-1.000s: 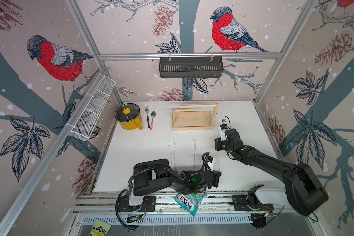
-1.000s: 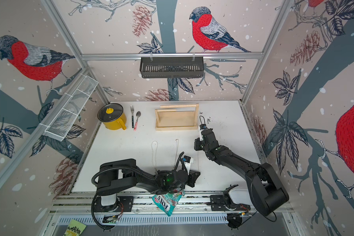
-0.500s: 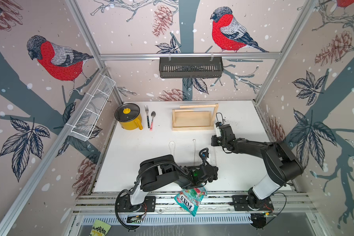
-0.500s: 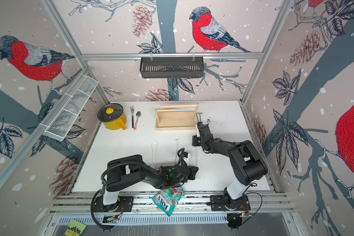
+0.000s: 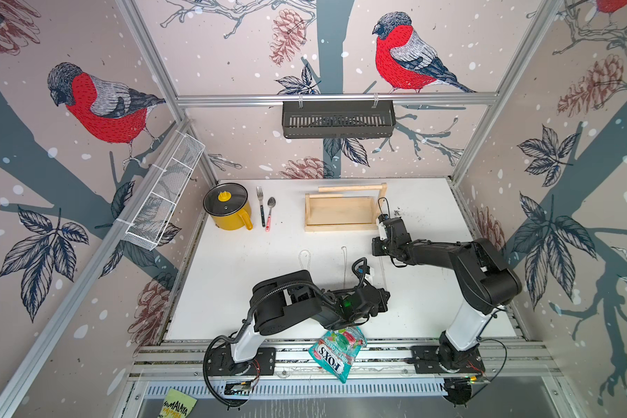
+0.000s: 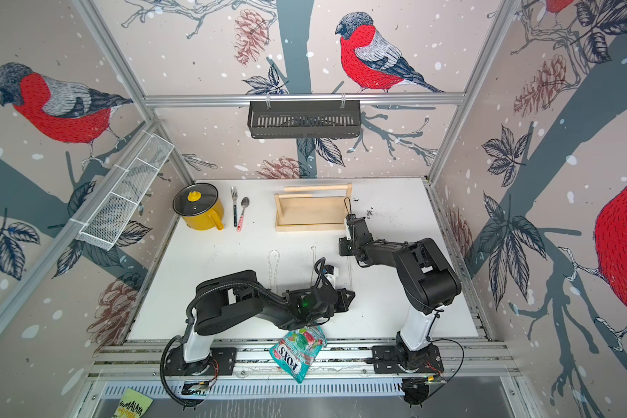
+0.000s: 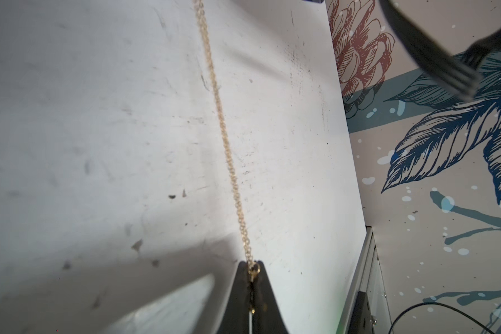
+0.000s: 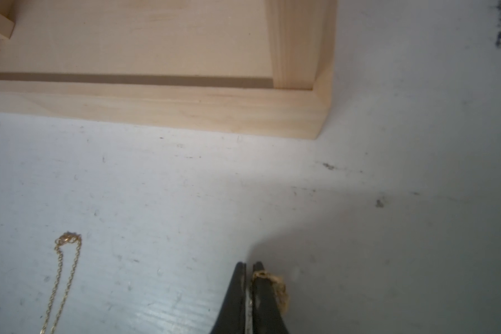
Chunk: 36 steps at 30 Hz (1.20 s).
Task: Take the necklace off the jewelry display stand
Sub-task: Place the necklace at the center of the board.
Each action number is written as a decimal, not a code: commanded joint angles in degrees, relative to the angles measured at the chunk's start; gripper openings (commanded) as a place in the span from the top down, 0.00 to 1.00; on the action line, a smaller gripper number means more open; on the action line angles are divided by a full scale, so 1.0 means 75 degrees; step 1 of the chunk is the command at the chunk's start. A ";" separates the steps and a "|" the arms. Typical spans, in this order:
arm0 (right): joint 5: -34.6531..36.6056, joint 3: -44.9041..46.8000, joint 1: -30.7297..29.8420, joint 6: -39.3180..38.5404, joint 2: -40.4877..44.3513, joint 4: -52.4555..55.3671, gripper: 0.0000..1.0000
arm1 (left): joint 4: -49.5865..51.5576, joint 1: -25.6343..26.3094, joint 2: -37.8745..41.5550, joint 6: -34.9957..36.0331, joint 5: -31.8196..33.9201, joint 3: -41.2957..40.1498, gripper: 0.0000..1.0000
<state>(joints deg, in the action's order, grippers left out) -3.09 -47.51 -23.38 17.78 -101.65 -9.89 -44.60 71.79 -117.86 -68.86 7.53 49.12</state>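
Count: 3 necklaces: bead necklace (image 6: 269, 267), gold chain (image 8: 68, 237), second gold chain (image 7: 226, 144). 1 wooden stand (image 5: 337, 227), 1 yellow pot (image 5: 230, 220), 1 fork (image 5: 260, 206), 1 spoon (image 5: 270, 213), 1 candy bag (image 5: 337, 349). 2 baskets: black basket (image 5: 337, 119), white wire basket (image 5: 163, 191). 2 robot arms: left arm (image 5: 286, 307), right arm (image 5: 485, 278).

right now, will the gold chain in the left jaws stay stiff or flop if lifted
Likely floppy: the gold chain is fine links. Probably very light, being so thin. May slip, since the left jaws pinch only its end.
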 commanded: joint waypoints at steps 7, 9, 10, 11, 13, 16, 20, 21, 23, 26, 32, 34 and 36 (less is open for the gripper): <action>0.0365 -0.0096 0.0001 -0.0100 -0.0022 -0.0272 0.80 | 0.1799 -0.0002 -0.0129 -0.0525 -0.0488 -0.0025 0.87; 0.0365 -0.0091 0.0008 -0.0098 -0.0013 -0.0263 0.77 | 0.1939 -0.0009 -0.0126 -0.0561 -0.0478 -0.0001 0.82; 0.0354 -0.0098 0.0010 -0.0098 -0.0010 -0.0250 0.76 | 0.2082 -0.0006 -0.0129 -0.0596 -0.0485 0.0043 0.81; 0.0342 -0.0099 0.0005 -0.0103 -0.0008 -0.0237 0.75 | 0.2204 -0.0015 -0.0140 -0.0597 -0.0494 0.0101 0.80; 0.0291 -0.0116 0.0005 -0.0094 -0.0012 -0.0211 0.72 | 0.2437 -0.0021 -0.0164 -0.0598 -0.0523 0.0217 0.76; 0.0249 -0.0147 -0.0013 -0.0087 0.0025 -0.0090 0.70 | 0.2485 -0.0021 -0.0141 -0.0637 -0.0492 0.0224 0.73; 0.0213 -0.0191 -0.0029 -0.0097 0.0121 0.0051 0.67 | 0.2637 -0.0018 -0.0053 -0.0625 -0.0395 0.0234 0.67; 0.0196 -0.0213 -0.0038 -0.0119 0.0155 0.0091 0.67 | 0.2680 -0.0021 -0.0029 -0.0616 -0.0374 0.0235 0.66; 0.0187 -0.0244 -0.0038 -0.0117 0.0196 0.0158 0.65 | 0.2743 -0.0018 0.0012 -0.0615 -0.0348 0.0235 0.64; 0.0156 -0.0255 -0.0041 -0.0116 0.0266 0.0204 0.64 | 0.2848 -0.0021 0.0064 -0.0597 -0.0333 0.0194 0.59; -0.0030 -0.0279 -0.0048 -0.0091 0.0518 0.0333 0.60 | 0.2968 -0.0023 0.0289 -0.0584 -0.0260 0.0015 0.44; -0.0102 -0.0289 -0.0068 -0.0074 0.0662 0.0391 0.59 | 0.3018 -0.0021 0.0402 -0.0519 -0.0208 -0.0010 0.39; -0.0145 -0.0285 -0.0070 -0.0041 0.0844 0.0453 0.57 | 0.3145 -0.0009 0.0557 -0.0445 -0.0123 -0.0011 0.39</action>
<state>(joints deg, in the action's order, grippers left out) -3.09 -49.25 -23.73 17.67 -96.64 -7.29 -37.56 71.64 -113.84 -72.99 5.26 49.87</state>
